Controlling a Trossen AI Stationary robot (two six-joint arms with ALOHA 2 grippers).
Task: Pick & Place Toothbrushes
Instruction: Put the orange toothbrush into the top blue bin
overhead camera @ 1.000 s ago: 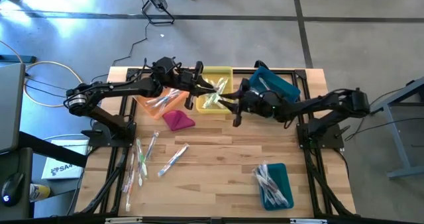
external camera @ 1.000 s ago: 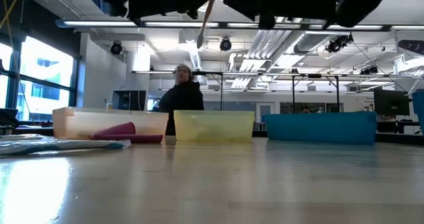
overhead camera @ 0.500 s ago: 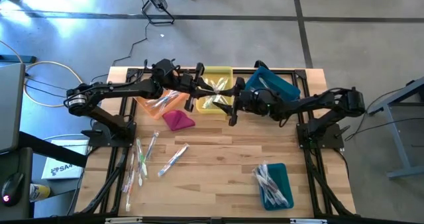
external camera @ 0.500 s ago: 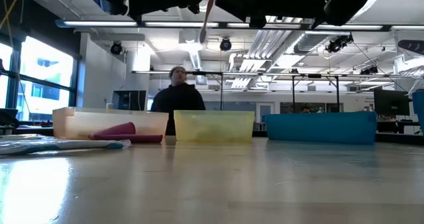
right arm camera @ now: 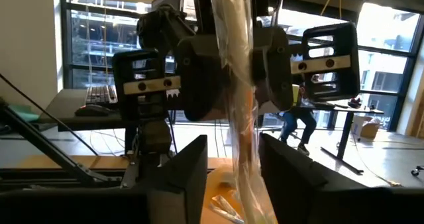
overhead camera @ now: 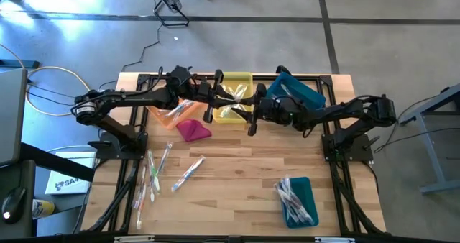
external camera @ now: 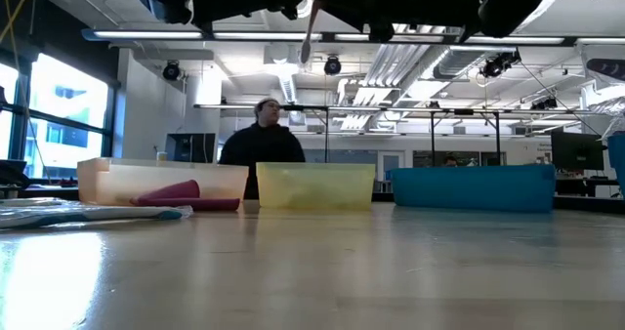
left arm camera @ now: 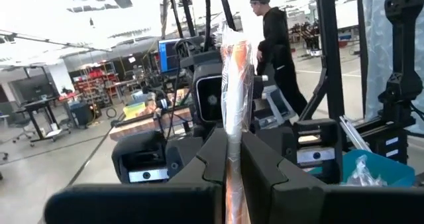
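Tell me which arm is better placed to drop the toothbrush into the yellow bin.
Left. The left end effector is shut on the wrapped toothbrush above the yellow bin; the right end effector stands open around it.

glossy clear-wrapped toothbrush (left arm camera: 236,85), wooden table (overhead camera: 237,178)

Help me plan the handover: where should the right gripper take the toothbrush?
Probably on the free shaft of the toothbrush beyond the left gripper, coming head-on: the thin shaft already lies between the open fingers of the right gripper.
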